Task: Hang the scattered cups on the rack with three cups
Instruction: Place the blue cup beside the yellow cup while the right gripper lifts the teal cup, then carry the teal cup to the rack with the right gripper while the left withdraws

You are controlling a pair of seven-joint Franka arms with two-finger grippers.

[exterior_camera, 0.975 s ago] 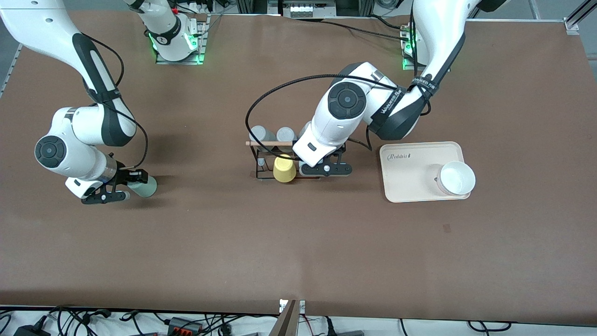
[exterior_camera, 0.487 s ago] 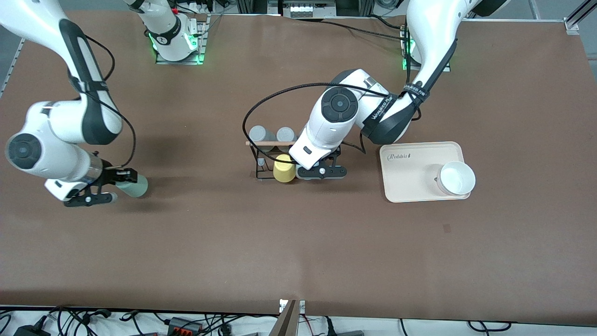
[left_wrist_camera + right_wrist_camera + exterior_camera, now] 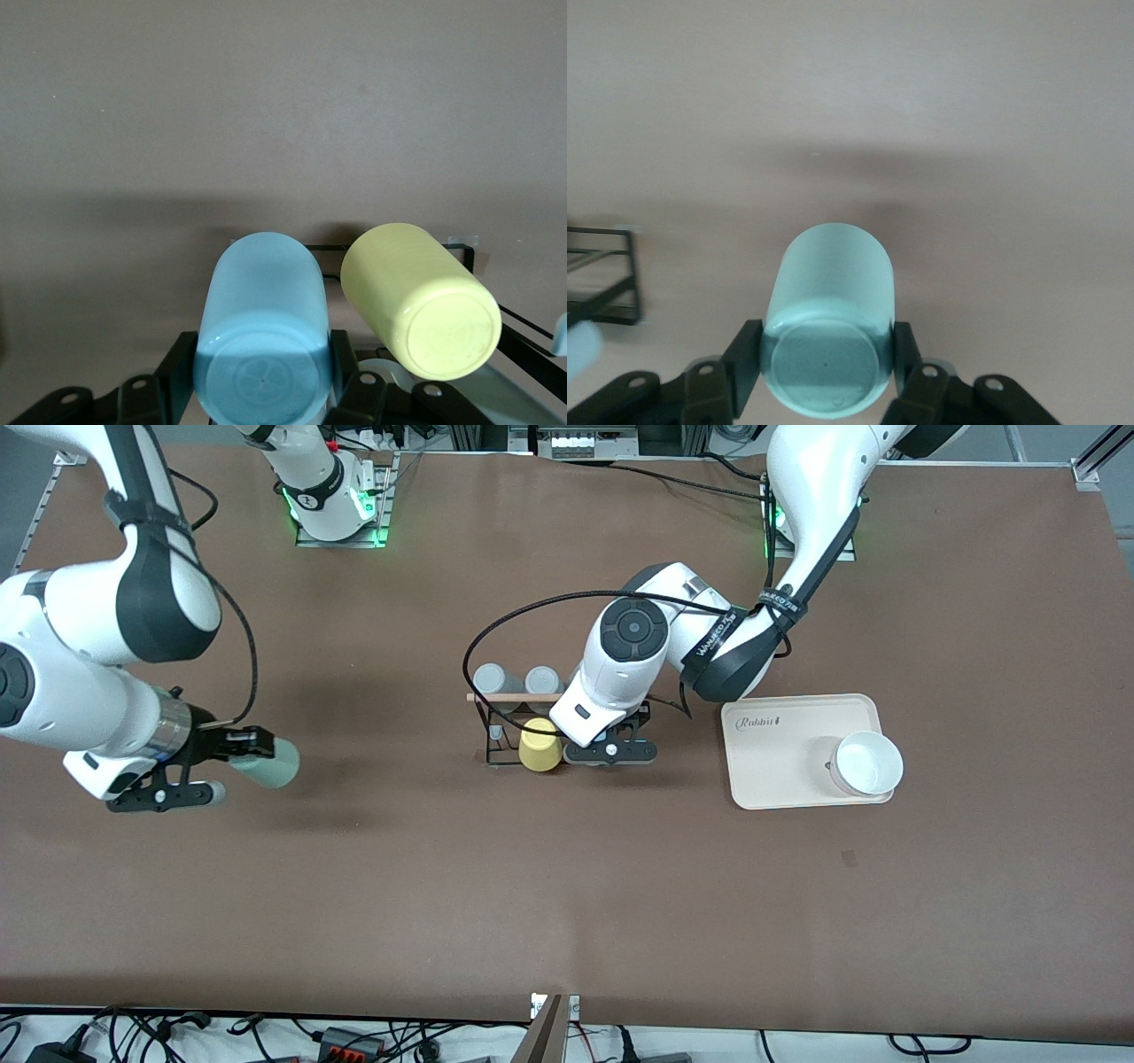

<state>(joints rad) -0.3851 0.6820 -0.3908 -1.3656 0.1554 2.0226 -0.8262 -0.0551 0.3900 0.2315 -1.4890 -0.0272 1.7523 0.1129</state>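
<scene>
The rack (image 3: 514, 697), a black wire frame with a wooden rod on top, stands mid-table. Three grey cups (image 3: 490, 679) and a yellow cup (image 3: 540, 746) hang on it. My left gripper (image 3: 611, 751) hangs over the rack beside the yellow cup (image 3: 416, 297), shut on the light blue cup (image 3: 261, 328), which lies sideways between the fingers (image 3: 347, 363). The front view hides this cup under the arm. My right gripper (image 3: 237, 760) is up over bare table toward the right arm's end, shut on the mint green cup (image 3: 266, 762), also held sideways (image 3: 830, 319).
A cream tray (image 3: 780, 779) with a white bowl (image 3: 868, 762) on it lies beside the rack toward the left arm's end. The left arm's black cable loops over the rack. The rack's wire frame (image 3: 602, 274) shows at the edge of the right wrist view.
The right arm has risen with the mint green cup, lifting it higher off the table. The left gripper has shifted slightly toward the yellow cup with the blue cup.
</scene>
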